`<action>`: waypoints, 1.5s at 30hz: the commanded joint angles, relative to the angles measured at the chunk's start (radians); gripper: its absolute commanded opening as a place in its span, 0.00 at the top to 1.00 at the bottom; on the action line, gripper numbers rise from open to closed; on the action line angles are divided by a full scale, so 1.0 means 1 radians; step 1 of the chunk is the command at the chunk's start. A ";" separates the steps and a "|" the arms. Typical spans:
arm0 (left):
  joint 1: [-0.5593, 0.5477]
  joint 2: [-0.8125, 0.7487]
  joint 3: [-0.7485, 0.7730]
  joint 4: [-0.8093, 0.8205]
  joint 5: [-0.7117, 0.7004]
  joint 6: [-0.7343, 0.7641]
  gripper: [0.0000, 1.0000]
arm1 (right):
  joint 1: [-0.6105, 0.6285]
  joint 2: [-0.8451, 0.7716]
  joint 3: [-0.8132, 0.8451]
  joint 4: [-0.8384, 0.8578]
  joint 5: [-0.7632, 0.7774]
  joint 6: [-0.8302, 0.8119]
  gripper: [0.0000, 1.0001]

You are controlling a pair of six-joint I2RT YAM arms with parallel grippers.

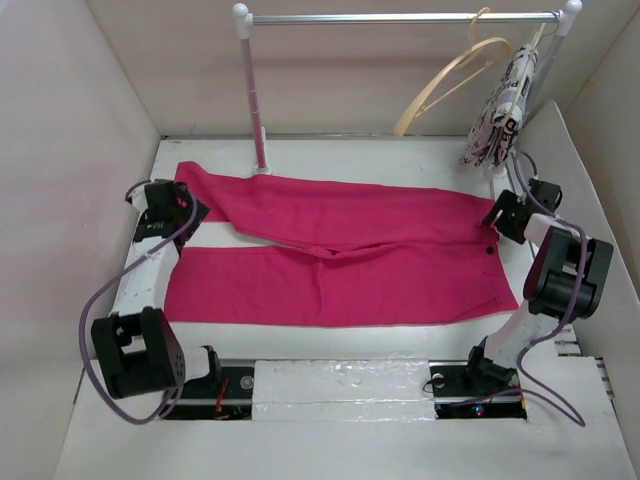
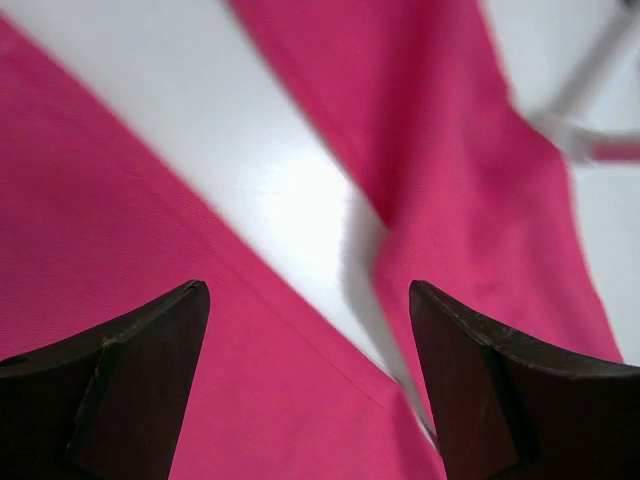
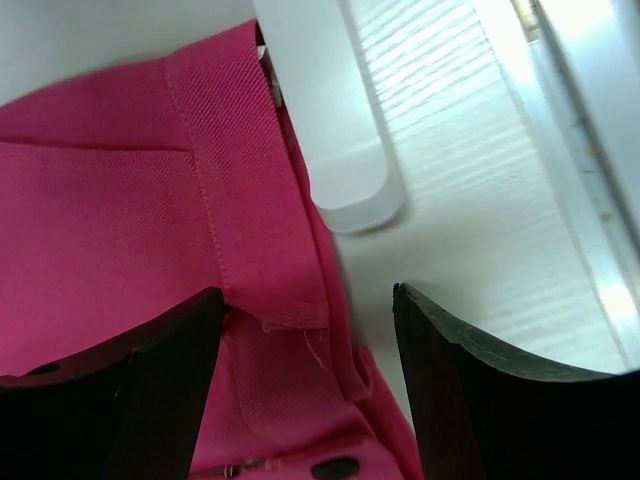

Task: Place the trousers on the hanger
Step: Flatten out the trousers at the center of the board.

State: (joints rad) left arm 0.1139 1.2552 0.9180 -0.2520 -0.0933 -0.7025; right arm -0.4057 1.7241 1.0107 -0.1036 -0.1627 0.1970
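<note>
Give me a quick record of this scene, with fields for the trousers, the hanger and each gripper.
trousers: flat on the table, legs splayed toward the left, waist at the right
hanger: hooked on the rail, bare, beside a patterned garment
left gripper: open, over the leg ends
right gripper: open, over the waistband
task status: trousers not yet on the hanger

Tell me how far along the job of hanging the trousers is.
Nothing looks done yet. The magenta-pink cloth trousers lie flat on the white table, and the tan wooden hanger hangs bare on the metal rail. In hand: left jaws open over the leg ends, right jaws open over the waistband, neither gripping. Still to do: grasp, lift, drape over hanger.
</note>
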 commanded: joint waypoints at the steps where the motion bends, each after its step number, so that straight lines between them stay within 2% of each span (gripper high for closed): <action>1: 0.102 0.041 -0.018 0.028 0.012 0.043 0.23 | -0.005 0.067 0.037 0.030 -0.132 0.016 0.26; 5: 0.102 0.134 -0.002 0.048 0.035 0.017 0.23 | -0.005 0.051 -0.004 0.093 -0.219 0.047 0.29; 8: 0.102 0.202 0.016 0.089 0.050 -0.008 0.24 | -0.005 0.054 0.003 0.085 -0.245 0.042 0.40; 9: 0.102 0.245 0.027 0.097 0.044 -0.017 0.24 | -0.016 0.063 0.008 0.079 -0.250 0.041 0.54; 10: 0.102 0.269 0.069 0.094 0.035 -0.018 0.24 | -0.016 0.066 0.011 0.076 -0.254 0.044 0.60; 11: 0.102 0.323 0.111 0.089 0.027 -0.025 0.23 | -0.027 0.066 0.006 0.084 -0.280 0.051 0.83; 12: 0.102 0.323 0.111 0.089 0.027 -0.025 0.23 | -0.027 0.065 0.006 0.084 -0.281 0.053 0.83; 16: 0.102 0.323 0.247 0.039 -0.040 -0.032 0.23 | -0.027 0.019 0.000 0.091 -0.313 0.061 1.00; 17: 0.102 0.323 0.263 0.028 -0.055 -0.038 0.23 | -0.027 0.002 0.000 0.084 -0.302 0.062 1.00; 18: 0.102 0.537 0.277 0.013 -0.065 -0.035 0.26 | -0.036 -0.018 -0.001 0.084 -0.293 0.067 1.00; 21: 0.102 0.579 0.308 0.011 -0.075 -0.028 0.28 | -0.036 -0.097 0.008 0.061 -0.232 0.073 1.00; 23: 0.102 0.593 0.309 0.011 -0.072 -0.028 0.35 | -0.047 -0.133 0.022 0.056 -0.189 0.076 1.00; 28: 0.102 0.639 0.324 0.000 -0.089 -0.008 0.50 | -0.056 -0.116 0.098 0.018 -0.153 0.065 1.00; 30: 0.102 0.655 0.328 0.002 -0.098 0.001 0.51 | -0.079 -0.112 0.117 0.025 -0.143 0.062 1.00; 31: 0.102 0.659 0.340 0.005 -0.112 0.011 0.56 | -0.079 -0.107 0.121 0.030 -0.136 0.061 1.00; 32: 0.102 0.671 0.344 -0.007 -0.118 0.015 0.69 | -0.079 -0.098 0.138 0.038 -0.121 0.059 1.00; 33: 0.102 0.676 0.351 -0.012 -0.123 0.015 0.76 | -0.079 -0.060 0.152 0.038 -0.110 0.055 1.00; 35: 0.102 0.682 0.358 -0.029 -0.120 0.021 1.00 | -0.088 -0.015 0.193 -0.019 -0.106 0.045 0.99; 38: 0.102 0.641 0.345 -0.036 -0.128 0.011 1.00 | -0.088 0.034 0.242 -0.068 -0.092 0.044 0.73; 39: 0.102 0.619 0.335 -0.032 -0.126 0.014 1.00 | -0.088 0.029 0.241 -0.074 -0.093 0.048 0.47; 40: 0.102 0.593 0.314 -0.026 -0.111 0.017 1.00 | -0.088 0.010 0.241 -0.076 -0.104 0.050 0.37; 42: 0.102 0.508 0.300 -0.023 -0.097 0.031 0.83 | -0.061 -0.023 0.243 -0.108 -0.147 0.056 0.29; 43: 0.080 0.475 0.286 -0.026 -0.103 0.034 0.69 | -0.047 -0.046 0.224 -0.113 -0.159 0.064 0.28; 44: 0.067 0.404 0.276 -0.030 -0.111 0.038 0.49 | -0.013 -0.111 0.203 -0.101 -0.187 0.074 0.28; 45: 0.067 0.364 0.265 -0.035 -0.126 0.041 0.43 | 0.008 -0.148 0.183 -0.093 -0.193 0.102 0.29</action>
State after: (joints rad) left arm 0.2031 1.8065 1.1954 -0.2676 -0.1898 -0.6773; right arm -0.4637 1.7237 1.1927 -0.2127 -0.2985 0.2661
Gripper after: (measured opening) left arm 0.532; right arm 0.711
